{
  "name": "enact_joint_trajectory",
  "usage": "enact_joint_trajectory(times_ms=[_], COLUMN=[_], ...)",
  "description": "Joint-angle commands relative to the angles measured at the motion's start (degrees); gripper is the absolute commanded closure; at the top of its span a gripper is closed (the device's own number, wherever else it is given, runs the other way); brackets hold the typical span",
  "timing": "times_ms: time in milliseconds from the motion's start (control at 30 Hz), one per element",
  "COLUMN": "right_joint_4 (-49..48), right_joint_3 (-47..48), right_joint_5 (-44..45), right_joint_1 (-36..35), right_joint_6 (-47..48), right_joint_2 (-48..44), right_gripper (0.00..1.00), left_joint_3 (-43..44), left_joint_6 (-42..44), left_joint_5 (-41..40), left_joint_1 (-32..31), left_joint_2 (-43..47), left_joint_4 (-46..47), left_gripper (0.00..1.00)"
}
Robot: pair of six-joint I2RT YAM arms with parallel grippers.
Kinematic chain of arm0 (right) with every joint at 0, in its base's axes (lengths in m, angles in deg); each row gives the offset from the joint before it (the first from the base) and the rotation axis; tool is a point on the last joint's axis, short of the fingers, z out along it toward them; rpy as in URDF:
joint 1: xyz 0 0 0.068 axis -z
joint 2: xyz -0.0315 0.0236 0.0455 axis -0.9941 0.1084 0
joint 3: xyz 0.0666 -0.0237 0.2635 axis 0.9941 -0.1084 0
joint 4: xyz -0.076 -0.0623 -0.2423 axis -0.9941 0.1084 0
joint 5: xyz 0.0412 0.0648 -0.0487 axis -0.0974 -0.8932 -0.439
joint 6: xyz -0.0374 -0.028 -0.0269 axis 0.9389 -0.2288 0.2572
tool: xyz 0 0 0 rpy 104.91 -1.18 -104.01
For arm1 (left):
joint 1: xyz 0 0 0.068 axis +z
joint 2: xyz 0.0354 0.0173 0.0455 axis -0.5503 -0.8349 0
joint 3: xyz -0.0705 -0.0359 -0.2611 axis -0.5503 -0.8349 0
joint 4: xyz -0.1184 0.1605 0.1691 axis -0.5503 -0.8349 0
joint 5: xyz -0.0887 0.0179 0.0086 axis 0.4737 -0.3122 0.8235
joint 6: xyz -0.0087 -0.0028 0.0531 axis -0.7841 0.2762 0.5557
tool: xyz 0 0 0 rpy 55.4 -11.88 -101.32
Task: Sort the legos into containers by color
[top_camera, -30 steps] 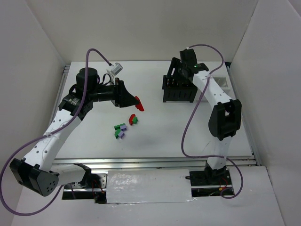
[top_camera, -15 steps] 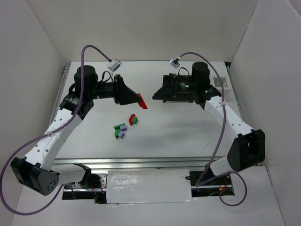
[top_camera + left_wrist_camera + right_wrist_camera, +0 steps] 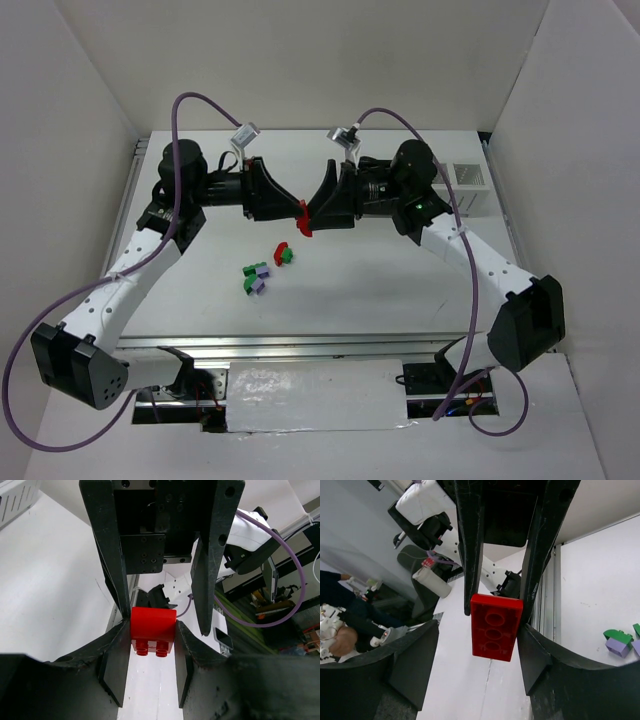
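Top external view: above the table [image 3: 400, 290], well apart from the containers [image 3: 467, 180], my left gripper [image 3: 298, 207] is clamped on a red lego [image 3: 304, 220] held in the air; my right gripper [image 3: 312, 212] gapes wide on either side of it.

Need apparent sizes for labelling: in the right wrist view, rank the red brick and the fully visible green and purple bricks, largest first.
1. red brick, largest, but nearest the camera.
2. green brick and purple brick look alike; unranked.
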Motion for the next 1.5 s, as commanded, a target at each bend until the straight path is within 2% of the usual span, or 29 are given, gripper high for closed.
enact_joint_trajectory(times_ms=[0, 133, 233, 300, 333, 367, 400, 433, 467, 500, 533, 600, 700, 733, 800, 833, 867, 967, 1133, 1300, 1400, 1467], right_joint_4=[5.6, 18.7, 26.2, 27.3, 27.3, 26.2, 25.4, 24.7, 23.9, 23.9, 24.4, 25.7, 31.2, 36.6, 44.6, 49.0, 57.7, 70.3, 76.1, 79.8, 78.4, 77.8], right_joint_3=[4.5, 6.7, 8.6, 9.0, 8.7, 7.5, 6.9, 6.2, 5.1, 4.7, 3.9, 2.8, 1.7, 3.1, 6.7, 12.4, 15.8, 28.0, 40.3, 45.7, 44.0, 42.7], right_joint_5=[1.7, 6.4, 10.6, 12.5, 12.7, 12.6, 13.1, 13.3, 13.5, 13.8, 14.3, 15.8, 27.3, 37.1, 53.0, 61.2, 73.3, 81.5, 83.8, 84.0, 82.8, 81.7], right_joint_1=[-2.0, -4.0, -5.6, -6.1, -6.1, -6.0, -5.9, -5.8, -5.2, -4.7, -3.1, -0.5, 6.3, 9.0, 10.4, 11.2, 12.1, 16.7, 19.6, 20.7, 20.8, 20.8], right_joint_6=[4.5, 16.8, 21.9, 23.2, 23.2, 22.8, 22.1, 22.1, 21.9, 21.8, 21.9, 22.4, 21.8, 21.7, 20.9, 20.0, 17.9, 15.9, 16.5, 16.6, 16.7, 16.4], right_joint_2=[0.0, -0.4, -0.1, 0.2, 0.2, -0.2, -0.4, -0.8, -1.0, -1.0, -0.9, -0.8, -0.8, -0.1, 1.9, 3.6, 8.5, 19.2, 28.7, 33.2, 33.0, 32.6], right_gripper=[0.30, 0.32, 0.39, 0.52, 0.63, 0.86, 0.98, 1.00, 1.00, 1.00, 1.00, 1.00, 1.00, 1.00, 1.00, 1.00, 1.00, 1.00, 1.00, 0.95, 0.82, 0.70], left_joint_3=[-0.8, -1.8, -1.9, -1.6, -1.5, -1.5, -1.3, -1.0, -0.7, 0.7, 1.7, 4.9, 9.1, 9.9, 10.8, 10.8, 10.4, 9.3, 7.1, 8.0, 7.7, 7.2], left_joint_6=[-0.1, -2.4, -2.8, -2.6, -2.3, -2.2, -2.2, -1.2, -0.1, 1.3, 4.7, 7.3, 10.0, 10.1, 9.5, 9.4, 9.1, 9.6, 10.4, 12.9, 13.7, 14.0], left_joint_5=[-1.3, -1.6, -1.9, -2.2, -2.3, -2.3, -2.7, -3.1, -4.2, -8.5, -11.4, -20.6, -32.4, -41.3, -48.9, -53.2, -54.0, -53.1, -53.7, -54.0, -54.0, -54.1], left_joint_1=[0.0, 0.0, 0.0, 0.0, 0.0, 0.0, 0.0, 0.0, 0.0, 0.0, 0.1, 0.1, 0.1, 0.1, 0.6, 0.8, 1.4, 2.0, 2.3, 2.4, 2.4, 2.5], left_joint_2=[0.3, 0.5, 0.4, 0.3, 0.2, 0.2, 0.2, 0.2, 0.2, 0.2, 0.0, -0.6, -1.9, -2.0, -2.1, -2.5, -2.7, -3.2, -2.0, -2.5, -2.3, -2.2], left_joint_4=[3.3, 5.9, 6.5, 6.0, 5.7, 5.5, 5.2, 3.6, 1.7, -1.4, -9.1, -15.7, -28.1, -33.5, -37.6, -39.1, -41.2, -42.4, -43.1, -45.3, -45.8, -45.9], left_gripper=[1.00, 1.00, 1.00, 1.00, 1.00, 1.00, 1.00, 0.97, 0.86, 0.38, 0.03, 0.01, 0.01, 0.00, 0.01, 0.01, 0.00, 0.00, 0.00, 0.01, 0.01, 0.00])
